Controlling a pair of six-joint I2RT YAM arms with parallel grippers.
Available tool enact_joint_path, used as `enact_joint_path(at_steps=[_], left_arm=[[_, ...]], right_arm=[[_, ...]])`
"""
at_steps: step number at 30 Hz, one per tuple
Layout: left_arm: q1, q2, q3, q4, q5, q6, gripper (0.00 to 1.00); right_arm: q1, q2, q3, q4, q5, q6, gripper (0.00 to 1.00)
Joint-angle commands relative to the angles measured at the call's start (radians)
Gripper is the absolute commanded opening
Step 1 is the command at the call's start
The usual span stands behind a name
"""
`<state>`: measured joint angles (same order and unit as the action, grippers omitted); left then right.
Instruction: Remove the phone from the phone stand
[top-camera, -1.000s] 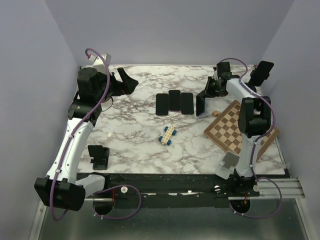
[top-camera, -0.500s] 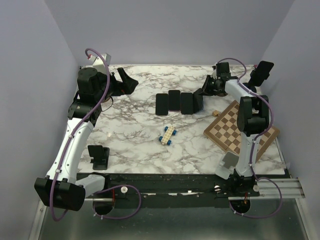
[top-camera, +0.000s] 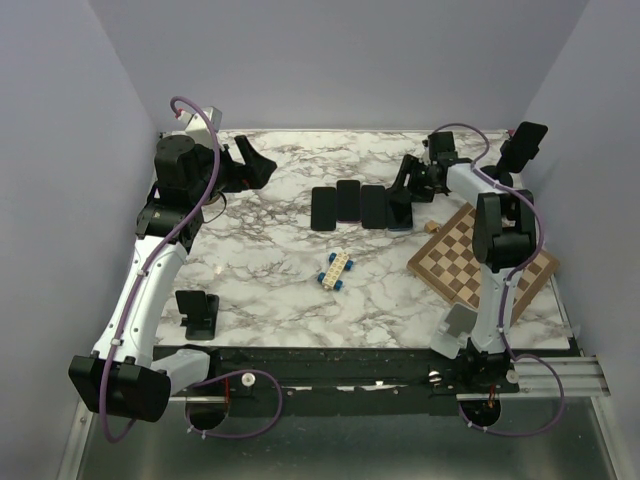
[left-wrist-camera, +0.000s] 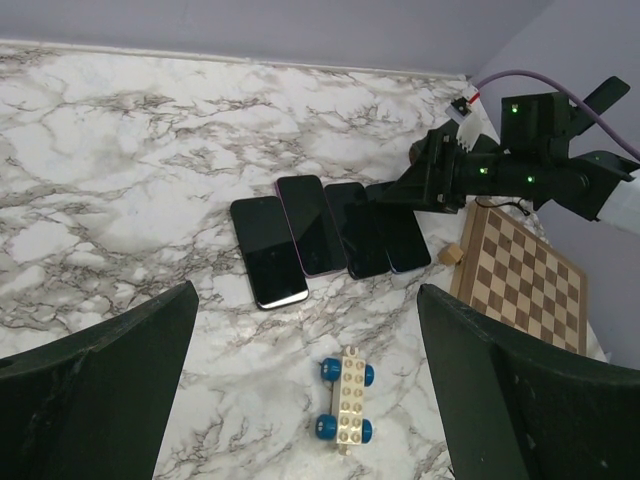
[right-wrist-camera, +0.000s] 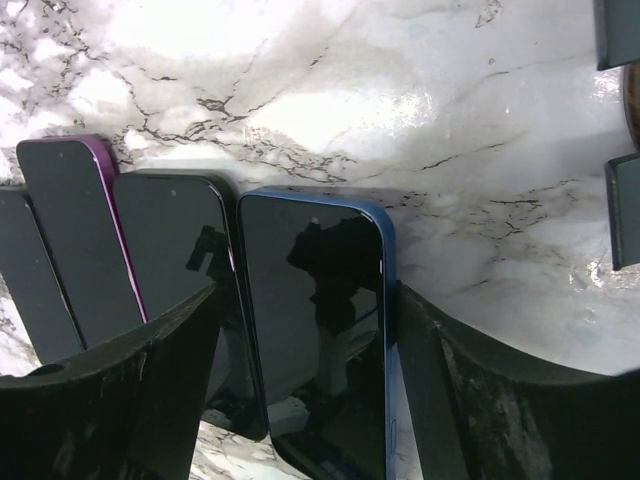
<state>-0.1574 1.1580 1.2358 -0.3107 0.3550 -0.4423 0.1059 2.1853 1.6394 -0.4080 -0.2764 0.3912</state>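
Note:
A blue-edged phone (right-wrist-camera: 315, 330) lies flat on the marble at the right end of a row of several dark phones (top-camera: 348, 200). My right gripper (right-wrist-camera: 310, 400) is open and low over it, one finger on each side; the left finger (right-wrist-camera: 130, 400) overlaps the neighbouring phone (right-wrist-camera: 180, 260). From above, this gripper (top-camera: 403, 195) covers the blue phone's (top-camera: 399, 220) far end. A black phone stand (top-camera: 197, 312) at the near left and a grey one (top-camera: 458, 325) at the near right both stand empty. My left gripper (left-wrist-camera: 310, 400) hangs open and high at the back left, holding nothing.
A cream toy brick car with blue wheels (top-camera: 336, 269) lies in the middle. A wooden chessboard (top-camera: 480, 258) lies on the right with a small wooden cube (top-camera: 430, 227) at its far corner. Another stand with a dark slab on it (top-camera: 525, 147) stands at the back right.
The right gripper laid the blue phone down from upright to flat at the row's right end, then opened its fingers. The left arm has not moved.

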Motion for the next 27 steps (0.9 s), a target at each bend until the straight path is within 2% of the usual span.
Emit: enact_joint_path(at_steps=[1, 6, 7, 11, 15, 22, 27], left_arm=[[-0.002, -0.007, 0.028, -0.003, -0.002, 0.005, 0.99], [-0.002, -0.012, 0.030, -0.009, -0.014, 0.014, 0.99], [-0.003, -0.014, 0.030, -0.007, -0.013, 0.014, 0.99], [-0.002, -0.016, 0.030, -0.007, -0.010, 0.011, 0.99], [-0.003, -0.024, 0.027, -0.005, -0.016, 0.014, 0.99], [-0.007, -0.053, 0.022, -0.002, -0.038, 0.026, 0.99], [-0.011, -0.077, 0.019, 0.003, -0.029, 0.021, 0.99]], right_arm=[[0.010, -0.029, -0.026, -0.056, 0.065, -0.022, 0.80], [0.039, -0.095, -0.026, -0.106, 0.209, -0.034, 0.93], [0.045, -0.109, -0.028, -0.114, 0.248, -0.039, 0.99], [0.087, -0.155, -0.048, -0.143, 0.431, -0.062, 1.00], [0.148, -0.246, -0.144, -0.104, 0.647, -0.074, 1.00], [0.172, -0.530, -0.438, 0.106, 0.826, -0.067, 1.00], [0.172, -0.816, -0.687, 0.375, 0.899, -0.138, 1.00]])
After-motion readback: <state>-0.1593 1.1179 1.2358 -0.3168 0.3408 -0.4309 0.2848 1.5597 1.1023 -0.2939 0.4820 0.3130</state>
